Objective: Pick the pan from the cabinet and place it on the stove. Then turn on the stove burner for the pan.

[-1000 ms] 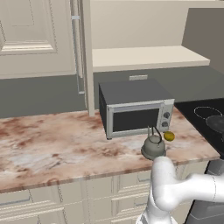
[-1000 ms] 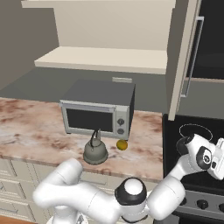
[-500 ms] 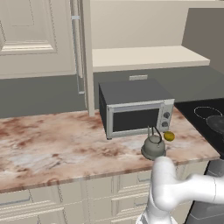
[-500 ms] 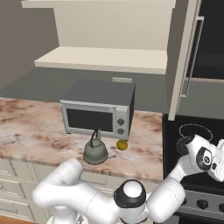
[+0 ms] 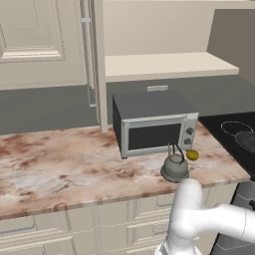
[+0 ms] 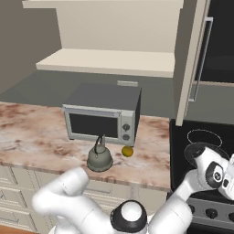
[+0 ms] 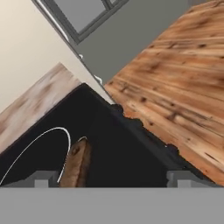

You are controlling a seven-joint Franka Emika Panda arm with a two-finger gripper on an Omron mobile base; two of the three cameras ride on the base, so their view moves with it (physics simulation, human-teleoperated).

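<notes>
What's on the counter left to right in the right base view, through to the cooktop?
microwave → kettle → small yellow fruit → stove with the pan on it

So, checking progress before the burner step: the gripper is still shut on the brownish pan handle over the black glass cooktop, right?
Not quite. The gripper is open: in the hand view its finger tips stand wide apart, the brownish pan handle lying loose between them over the glossy black glass cooktop.
</notes>
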